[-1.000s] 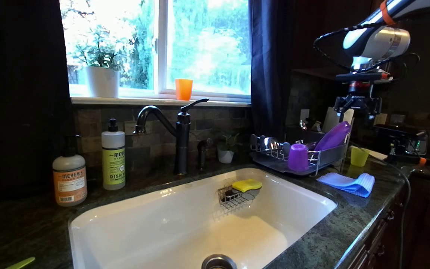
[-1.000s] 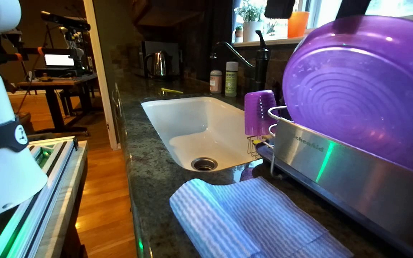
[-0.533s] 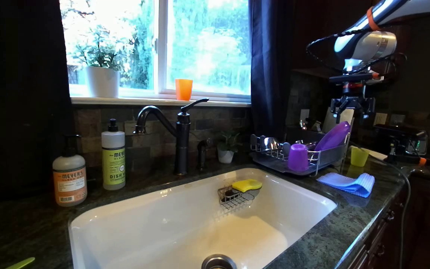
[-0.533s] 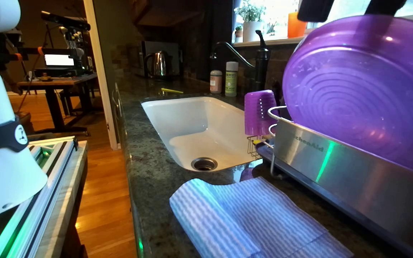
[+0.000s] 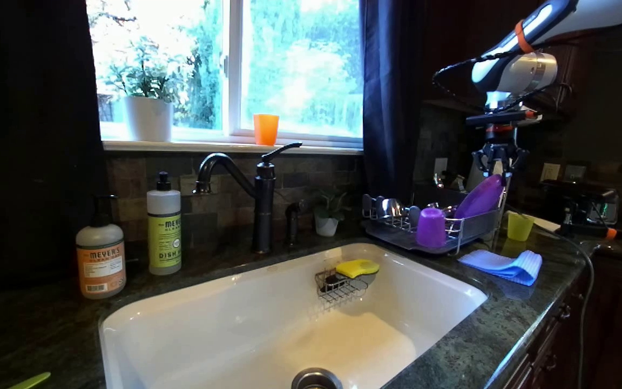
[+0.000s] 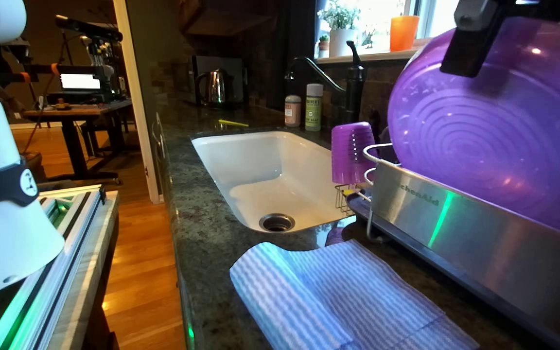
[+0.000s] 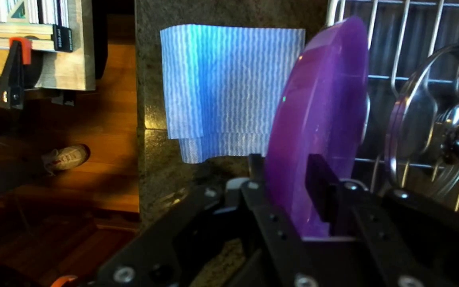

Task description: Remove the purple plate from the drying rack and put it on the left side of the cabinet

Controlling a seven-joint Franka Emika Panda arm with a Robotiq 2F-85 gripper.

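The jaws are closing on the rim of the purple plate (image 6: 484, 141). The dark worktop (image 5: 473, 340) surrounds a white sink (image 5: 235, 324); beside it, the drying rack (image 6: 494, 253) holds the plate tilted, its metal wall hiding the plate's lower part. A striped blue cloth (image 7: 233, 91) lies just outside that wall. Within the rack, a clear lid (image 7: 444, 115) stands near the plate. The purple cup (image 5: 431, 228) sits upside down at the rack's corner, a yellow-green cup (image 5: 519, 226) near the rack.

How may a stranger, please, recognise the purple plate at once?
Beside the white sink stands the drying rack. The purple plate leans there on edge, the pincer at its rim. Its wide, round, ringed face sets it apart from the narrow purple tumbler nearby.
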